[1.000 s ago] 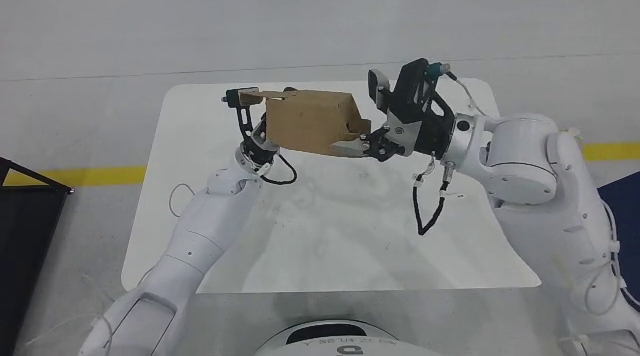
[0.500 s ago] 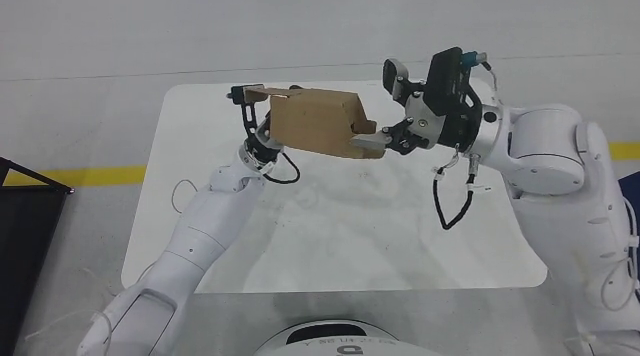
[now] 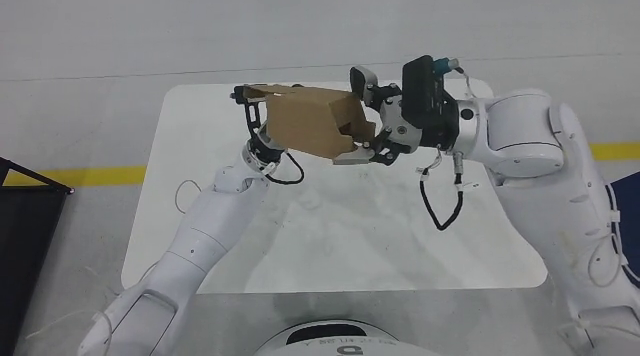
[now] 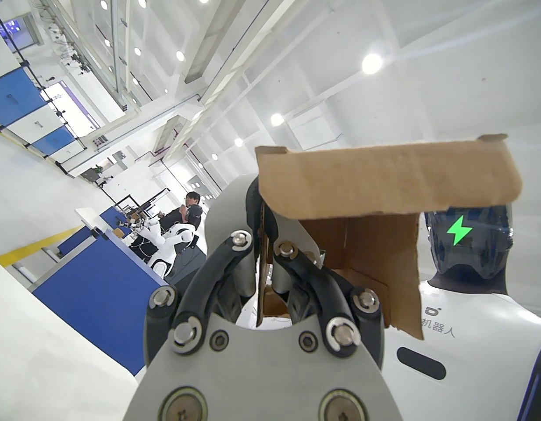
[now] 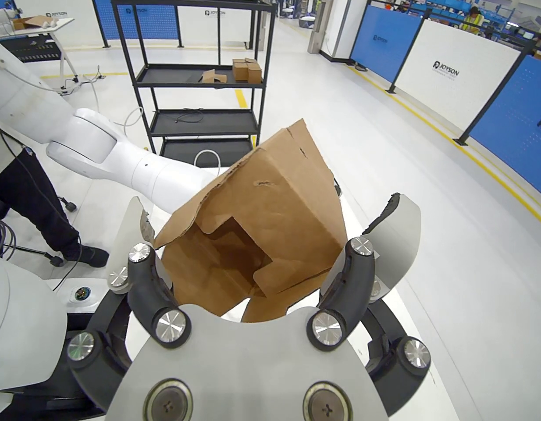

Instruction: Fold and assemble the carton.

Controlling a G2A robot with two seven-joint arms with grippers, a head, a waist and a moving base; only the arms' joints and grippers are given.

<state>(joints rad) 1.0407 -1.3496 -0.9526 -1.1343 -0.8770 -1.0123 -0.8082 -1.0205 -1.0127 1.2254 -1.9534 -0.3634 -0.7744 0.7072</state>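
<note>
Carton: one brown cardboard carton (image 3: pixel 310 121), held in the air above the far part of the table, lying on its side between the two arms.
Carton's ends: the end facing the right arm is open; in the right wrist view the carton (image 5: pixel 270 203) shows a dark hollow with flaps partly turned inward. At the other end a long flap sticks out, seen in the left wrist view across the carton (image 4: pixel 384 177).
Grippers: two, one at each end of the carton.
Left gripper: the left gripper (image 3: pixel 250 101) is at the end of the carton farther from the right arm; in its own wrist view the left gripper (image 4: pixel 264 225) has its fingers pressed together on a thin cardboard edge, pinching it.
Right gripper: the right gripper (image 3: pixel 355 121) is spread wide, one finger on each side of the open end; in its own view the right gripper (image 5: pixel 268 212) straddles the carton's mouth. Whether its fingers touch the cardboard I cannot tell.
Table: one white table (image 3: pixel 200 206), below the carton and apart from it.
</note>
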